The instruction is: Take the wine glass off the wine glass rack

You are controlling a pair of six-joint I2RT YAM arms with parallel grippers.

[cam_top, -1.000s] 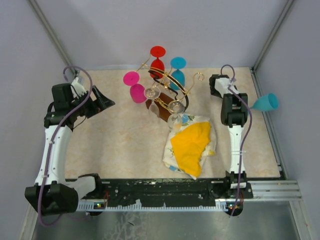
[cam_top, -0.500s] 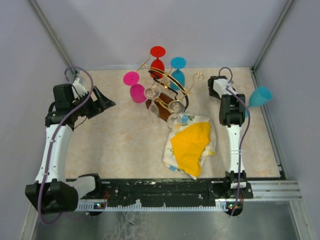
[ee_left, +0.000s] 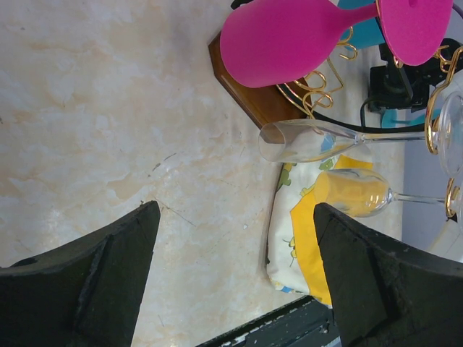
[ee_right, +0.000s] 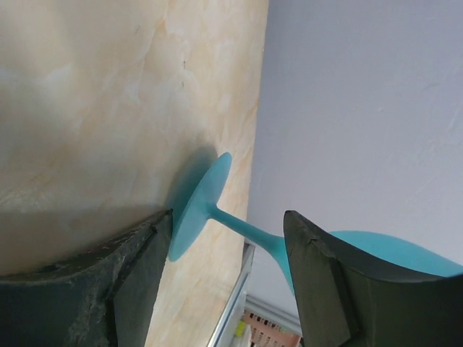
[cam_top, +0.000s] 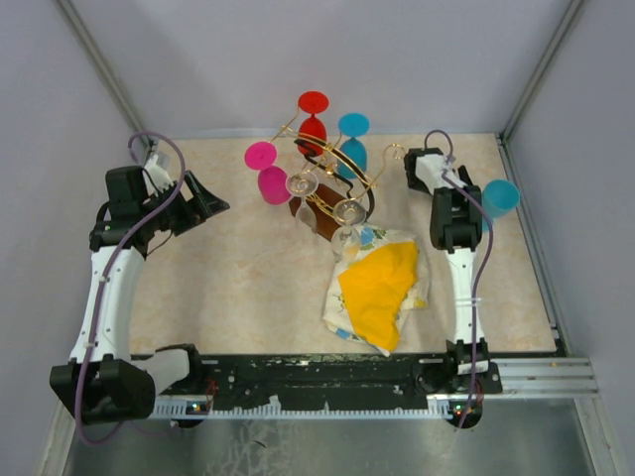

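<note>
Crowding the rack [cam_top: 332, 183]: pink glass [ee_left: 286, 40], clear glasses [ee_left: 311, 141], yellow cloth [cam_top: 379, 288]; both arms' fingers spread.

Even, bright, diffuse light overall; no hard glare. Top view sharp, shadows soft and short on the counter [cam_top: 238, 278], walls plain grey. Left wrist view: near fingers [ee_left: 87, 289] dark, slightly soft; clear glass [ee_left: 311, 141] shows faint highlights. Right wrist view: soft shadow under teal glass [ee_right: 217, 210] foot by counter's edge.

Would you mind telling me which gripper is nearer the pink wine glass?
Left. The left gripper sits just left of the pink wine glass; the right gripper is across the rack.
</note>
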